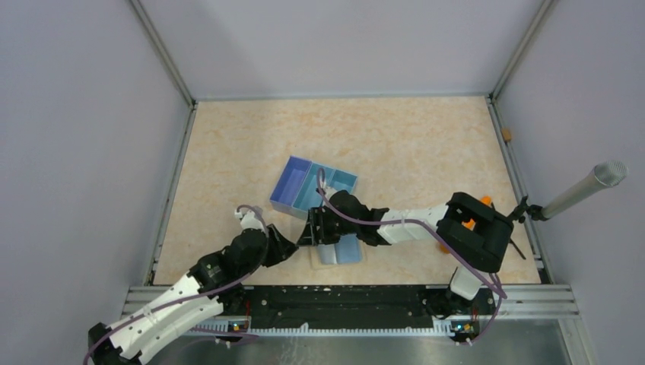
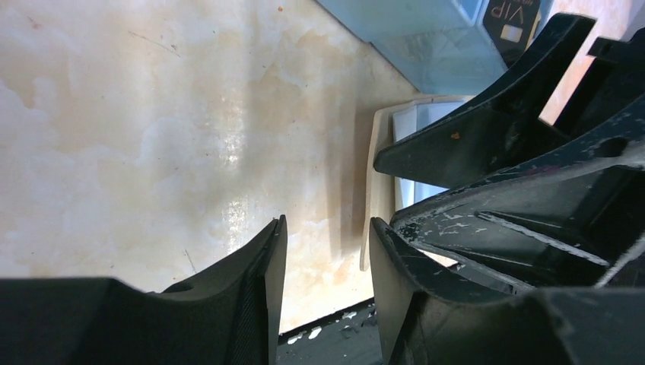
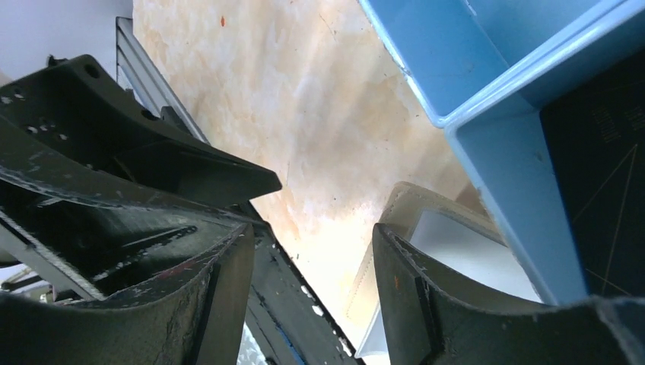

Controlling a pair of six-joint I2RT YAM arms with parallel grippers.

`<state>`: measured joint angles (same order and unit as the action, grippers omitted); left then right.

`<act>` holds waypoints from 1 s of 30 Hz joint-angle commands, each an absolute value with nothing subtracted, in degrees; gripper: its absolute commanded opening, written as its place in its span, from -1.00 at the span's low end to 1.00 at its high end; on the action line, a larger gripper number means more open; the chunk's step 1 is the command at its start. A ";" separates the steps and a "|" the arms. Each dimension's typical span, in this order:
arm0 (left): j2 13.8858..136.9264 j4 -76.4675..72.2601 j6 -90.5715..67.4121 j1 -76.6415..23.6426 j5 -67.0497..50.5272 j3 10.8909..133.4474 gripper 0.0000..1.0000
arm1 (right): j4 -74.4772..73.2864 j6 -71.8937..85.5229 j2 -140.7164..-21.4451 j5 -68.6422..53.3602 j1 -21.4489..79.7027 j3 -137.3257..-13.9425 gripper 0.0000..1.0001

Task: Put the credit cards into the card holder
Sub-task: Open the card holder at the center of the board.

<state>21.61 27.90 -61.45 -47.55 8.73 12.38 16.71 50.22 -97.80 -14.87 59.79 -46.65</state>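
Left gripper [image 1: 293, 245] and right gripper [image 1: 315, 228] both stand released and empty at the 9 o'clock edge of the card holder [image 1: 315, 257]. The holder lies at 6 o'clock from the tray [image 1: 293, 186]. Credit cards [image 1: 350, 247] are in the tray. Pin the holder's flap, then slide each card in flat.

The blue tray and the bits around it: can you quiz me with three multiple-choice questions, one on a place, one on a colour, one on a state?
1. Where is the card holder?
A. on the table, on the near side of the tray
B. inside the tray
C. against the far wall

2. What colour is the tray?
A. red
B. green
C. blue

3. The left arm's tool is:
A. shut tight
B. open
C. out of sight

Answers: 1 A, the top view shows it lying just nearer than the tray. 2 C, its walls are blue. 3 B, bare table shows between its fingers.
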 commanded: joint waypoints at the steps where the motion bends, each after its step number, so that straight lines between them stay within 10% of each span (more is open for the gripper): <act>1: 20.38 31.18 -60.23 -47.35 11.06 17.51 -0.06 | 15.64 51.22 -97.99 -13.97 60.01 -46.92 0.15; 14: 20.63 23.96 -48.36 -47.29 7.16 23.74 0.07 | -2.02 43.90 -80.42 -4.41 59.97 -53.51 0.24; 30: 52.87 -4.63 -47.99 -51.42 -12.20 29.78 0.15 | -16.01 47.95 -64.80 4.86 51.45 -40.16 0.08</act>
